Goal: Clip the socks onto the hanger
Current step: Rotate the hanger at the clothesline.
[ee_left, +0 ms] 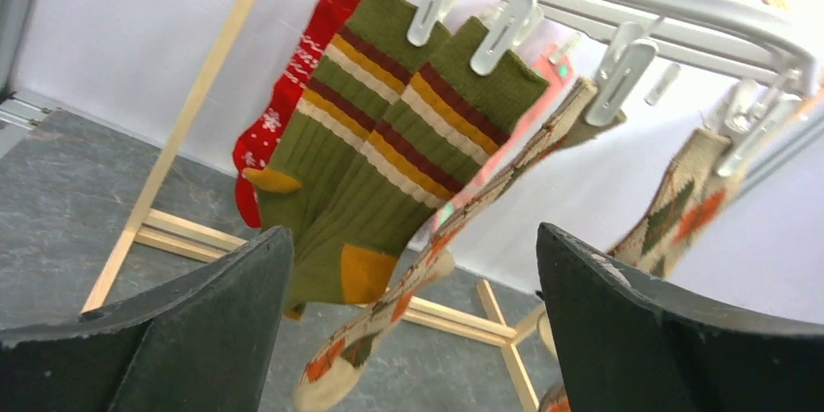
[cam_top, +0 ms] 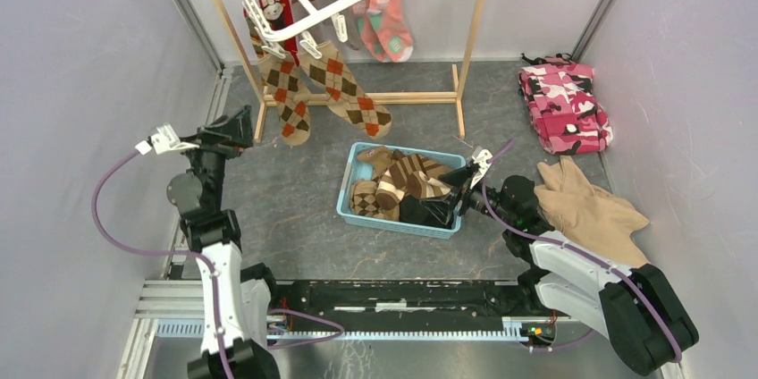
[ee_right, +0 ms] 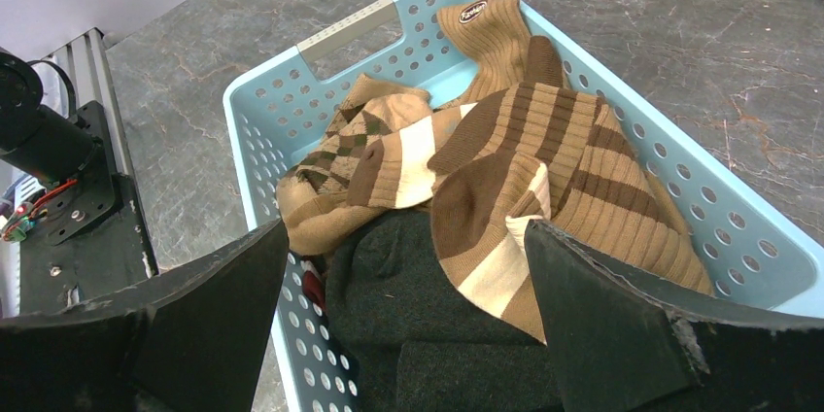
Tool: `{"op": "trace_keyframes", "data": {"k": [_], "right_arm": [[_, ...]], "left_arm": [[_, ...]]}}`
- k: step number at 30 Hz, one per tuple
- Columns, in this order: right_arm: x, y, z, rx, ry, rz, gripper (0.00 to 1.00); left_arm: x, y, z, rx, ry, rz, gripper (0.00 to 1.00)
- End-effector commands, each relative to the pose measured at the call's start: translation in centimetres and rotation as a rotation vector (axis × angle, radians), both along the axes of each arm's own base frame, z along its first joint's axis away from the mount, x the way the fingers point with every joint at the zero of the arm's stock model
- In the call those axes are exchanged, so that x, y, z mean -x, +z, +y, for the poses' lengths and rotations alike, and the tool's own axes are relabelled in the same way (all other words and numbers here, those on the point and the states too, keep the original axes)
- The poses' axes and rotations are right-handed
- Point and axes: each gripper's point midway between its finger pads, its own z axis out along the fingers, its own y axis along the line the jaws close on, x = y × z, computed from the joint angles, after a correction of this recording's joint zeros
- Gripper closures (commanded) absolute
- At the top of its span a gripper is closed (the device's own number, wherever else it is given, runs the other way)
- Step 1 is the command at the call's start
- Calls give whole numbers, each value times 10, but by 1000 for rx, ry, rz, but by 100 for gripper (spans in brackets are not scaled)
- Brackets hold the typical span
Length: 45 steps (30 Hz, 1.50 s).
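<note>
Left gripper [ee_left: 413, 237] is spread wide, empty, since the argyle sock [ee_left: 389, 320] hangs clipped on the white hanger [ee_left: 680, 4]. My right gripper [ee_right: 406, 232] gapes over the blue basket [ee_right: 340, 33], lined up I guess for the brown striped sock [ee_right: 564, 159].

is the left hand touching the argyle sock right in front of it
Apart. The top view shows the open left hand short of the nearest argyle sock, with the wooden stand's leg between them.
</note>
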Motion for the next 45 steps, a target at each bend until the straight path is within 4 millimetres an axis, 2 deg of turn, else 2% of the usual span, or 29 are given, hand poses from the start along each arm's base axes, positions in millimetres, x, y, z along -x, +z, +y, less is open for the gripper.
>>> {"op": "trace_keyframes", "data": {"k": [1,6,12,19,29,36,45], "right_arm": [[-2,16,3,-22,21,-65,2],[0,19,4,-19,38,-81,2],[0,25,4,-7,44,-108,2],[-3,29,4,5,41,-116,2],[-5,27,5,15,43,-114,2],[-6,32,7,12,45,-120,2],[-9,29,4,30,27,-110,2]], "left_arm": [[22,-22,-22,8,-86,60,0],[34,-47,-56,38,-275,132,0],[47,-62,-89,106,-464,183,1],[63,-85,-117,126,-558,238,9],[95,-82,-151,53,-660,207,10],[107,-101,-184,50,-786,225,11],[126,-126,-243,-7,-920,186,11]]}}
